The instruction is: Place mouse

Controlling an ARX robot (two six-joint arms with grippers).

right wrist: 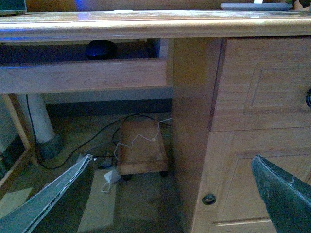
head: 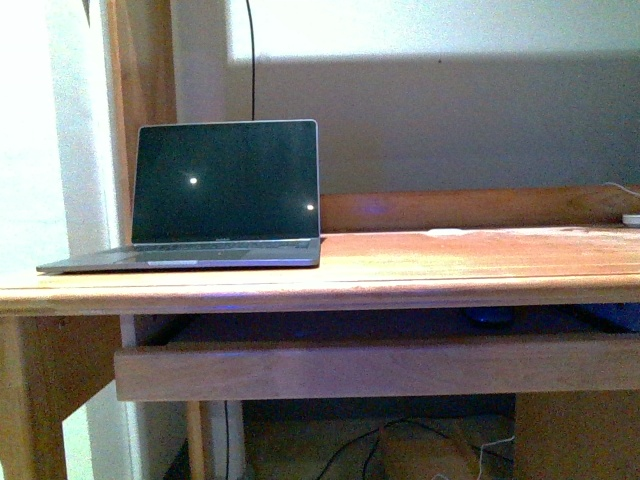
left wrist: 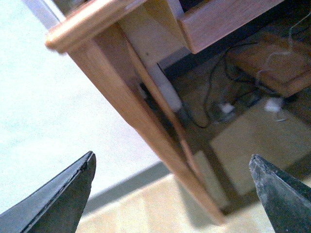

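Note:
The mouse, small, dark and domed, lies on the pull-out shelf under the desk top. The front view shows the mouse as a dark bluish shape in the shadow on that shelf. My right gripper is open and holds nothing. It hangs low in front of the desk, below the mouse and off towards the drawer unit. Open and empty too, my left gripper is beside the desk's end leg, just below the desk top. Neither arm shows in the front view.
An open laptop with a dark screen stands on the desk top at the left. A drawer unit closes the desk's right side. Below are cables, a small wheeled wooden board and a white pipe.

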